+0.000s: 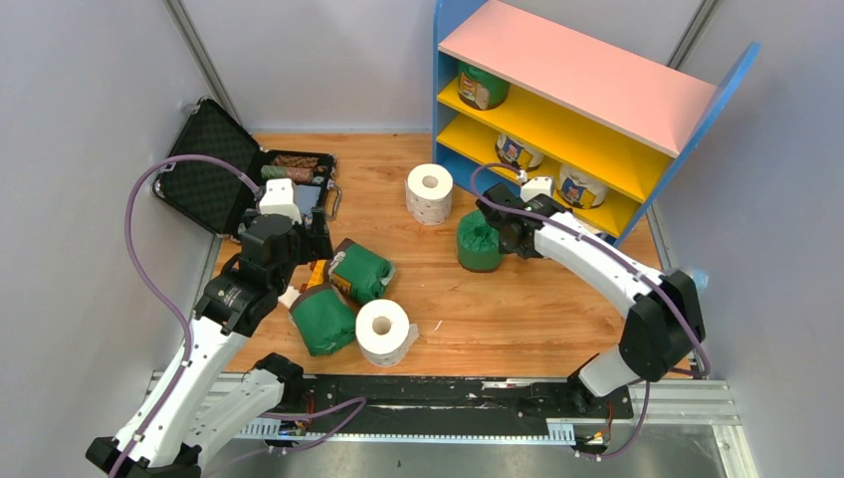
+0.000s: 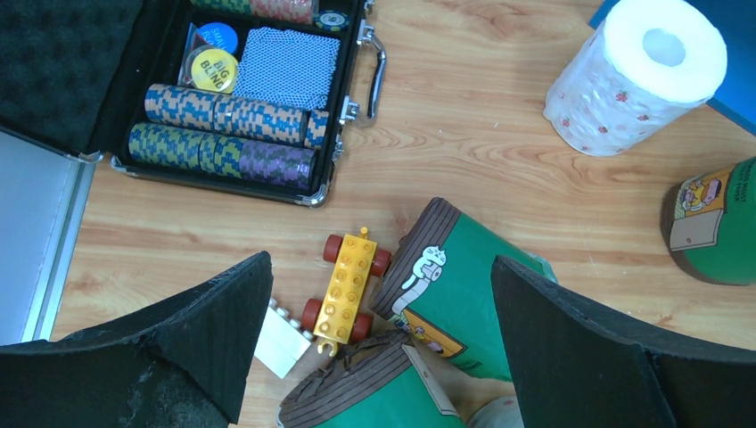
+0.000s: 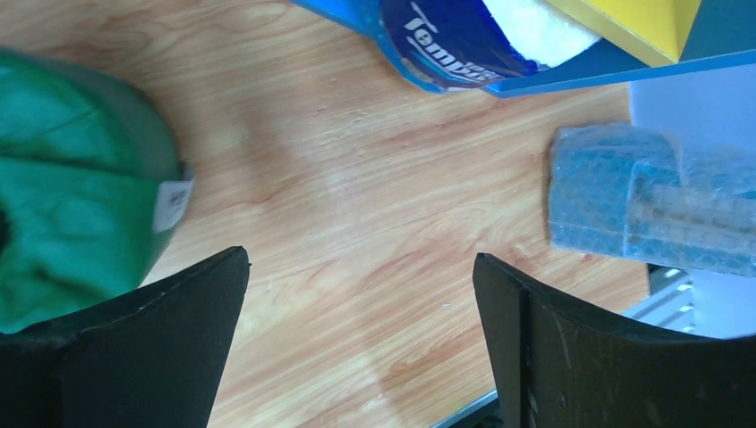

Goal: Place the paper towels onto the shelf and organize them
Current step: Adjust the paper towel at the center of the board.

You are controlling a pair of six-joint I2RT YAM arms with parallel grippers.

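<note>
Rolls on shelf, chips in case

paper towels before shelf, case left

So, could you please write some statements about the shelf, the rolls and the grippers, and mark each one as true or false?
1. The left gripper and the right gripper are both open and hold nothing. True.
2. A green roll stands on the pink top board of the shelf. False: it stands on the upper yellow board.
3. Two blue-and-white rolls sit on the lower yellow board. True.
4. The black case is shut. False: it lies open, with chips inside.
5. A yellow toy car lies beside a fallen green roll. True.
</note>
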